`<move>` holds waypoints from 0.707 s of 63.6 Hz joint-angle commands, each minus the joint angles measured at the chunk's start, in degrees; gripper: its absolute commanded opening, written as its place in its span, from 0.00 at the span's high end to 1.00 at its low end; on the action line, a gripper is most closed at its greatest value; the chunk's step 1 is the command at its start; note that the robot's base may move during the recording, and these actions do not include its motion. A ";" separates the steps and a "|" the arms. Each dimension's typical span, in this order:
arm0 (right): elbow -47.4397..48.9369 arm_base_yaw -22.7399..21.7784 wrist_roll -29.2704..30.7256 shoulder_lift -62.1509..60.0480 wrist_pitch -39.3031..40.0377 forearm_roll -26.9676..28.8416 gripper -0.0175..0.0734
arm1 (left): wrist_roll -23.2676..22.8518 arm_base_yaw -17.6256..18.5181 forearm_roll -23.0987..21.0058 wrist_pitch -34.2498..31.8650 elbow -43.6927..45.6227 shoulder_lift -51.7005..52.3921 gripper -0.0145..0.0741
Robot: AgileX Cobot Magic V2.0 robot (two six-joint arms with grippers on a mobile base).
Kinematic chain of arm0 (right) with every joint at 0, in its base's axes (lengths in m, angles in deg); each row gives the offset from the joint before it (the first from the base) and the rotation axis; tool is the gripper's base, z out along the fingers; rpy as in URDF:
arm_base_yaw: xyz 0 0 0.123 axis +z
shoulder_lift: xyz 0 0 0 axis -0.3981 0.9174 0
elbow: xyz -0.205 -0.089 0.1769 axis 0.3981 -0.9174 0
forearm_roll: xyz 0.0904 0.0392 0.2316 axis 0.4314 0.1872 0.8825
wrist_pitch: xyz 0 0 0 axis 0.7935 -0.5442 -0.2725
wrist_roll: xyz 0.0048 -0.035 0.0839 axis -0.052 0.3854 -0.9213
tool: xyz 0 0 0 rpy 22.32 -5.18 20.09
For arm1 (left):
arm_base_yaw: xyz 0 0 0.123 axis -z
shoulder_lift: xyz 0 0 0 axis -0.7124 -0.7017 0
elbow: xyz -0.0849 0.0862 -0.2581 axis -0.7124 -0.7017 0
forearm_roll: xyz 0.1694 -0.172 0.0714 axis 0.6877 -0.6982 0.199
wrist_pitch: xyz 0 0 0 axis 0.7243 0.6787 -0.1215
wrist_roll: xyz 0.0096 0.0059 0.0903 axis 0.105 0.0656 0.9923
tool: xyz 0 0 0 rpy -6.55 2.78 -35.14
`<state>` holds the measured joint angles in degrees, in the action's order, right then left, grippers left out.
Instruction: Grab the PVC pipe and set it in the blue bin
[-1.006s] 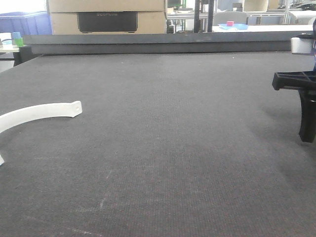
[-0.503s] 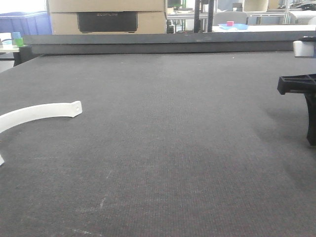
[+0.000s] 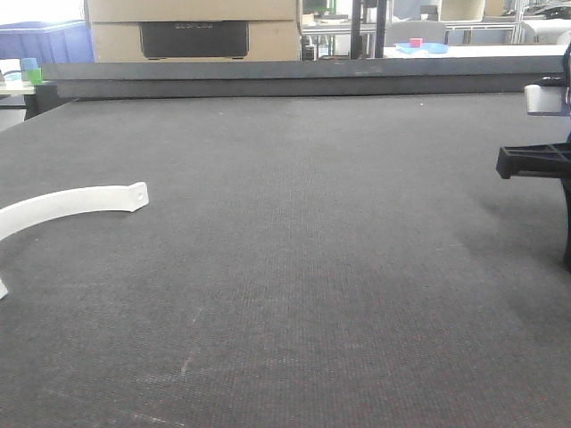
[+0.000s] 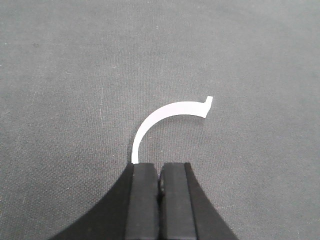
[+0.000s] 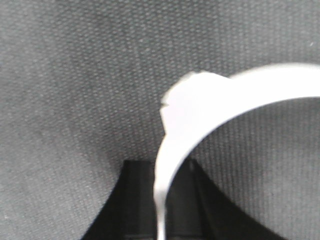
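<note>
Broadly, we've got a big dark grey mat [image 3: 294, 223] w/ very little on it. Beyond its back-left corner, in the bkgd, sits a blue bin [image 3: 45, 40], which we take as the drop target.

At the far right edge of the front view is the right gripper [image 5: 162, 215], well apart from that bin. Its jaws are narrow, clamped on a white curved PVC pipe [image 5: 200, 100] piece that runs down between them. That wrist view is blurred, so it's prob. a pinch near the strip's thin end rather than a deep hold.

The left gripper [image 4: 160, 172] has both fingers pressed flat together w/ nothing between them. A second white arc [image 4: 162, 112] lies on the mat just ahead, its near end tucked by the left finger's outer corner.

Step in hand, as we judge it: carry the held piece across to the bin. To do it well:
- Keep the clamp firm, since a long curved strip held near one end will want to pivot.
- Raise it so the free end clears the mat, then travel smoothly w/ no jerks.
- Route behind or above the left arm and the arc lying there.
- Release only once the whole curve is over the bin's mouth, free end pointing in first.
</note>
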<state>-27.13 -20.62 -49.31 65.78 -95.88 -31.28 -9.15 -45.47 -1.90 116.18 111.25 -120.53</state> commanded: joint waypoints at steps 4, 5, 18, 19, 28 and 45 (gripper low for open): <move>0.14 -0.39 0.11 -0.58 -0.89 -1.05 0.99 | -1.13 -0.06 -0.87 3.81 0.86 0.04 0.96; 0.14 -0.39 0.11 -0.77 -0.89 -1.05 0.99 | -1.63 -0.06 -0.87 4.80 1.02 -0.07 0.96; 0.16 -0.28 1.15 -6.29 -3.67 -1.05 0.99 | -3.48 -0.06 -0.87 15.06 6.49 -4.37 0.96; 0.16 -0.28 1.15 -7.12 -3.95 -1.05 0.99 | -3.46 -0.06 -0.87 15.70 7.20 -4.93 0.96; 0.16 1.11 3.35 -12.73 -5.22 -1.05 0.99 | -7.34 -0.06 -0.75 21.02 11.93 -11.76 0.96; 0.16 1.85 5.73 -20.32 -5.09 -1.05 0.99 | -7.34 1.29 7.46 22.99 19.75 -25.47 0.96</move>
<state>-27.06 -18.80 -45.18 47.42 -100.79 -31.62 -16.01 -45.18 1.91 138.92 128.39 -142.92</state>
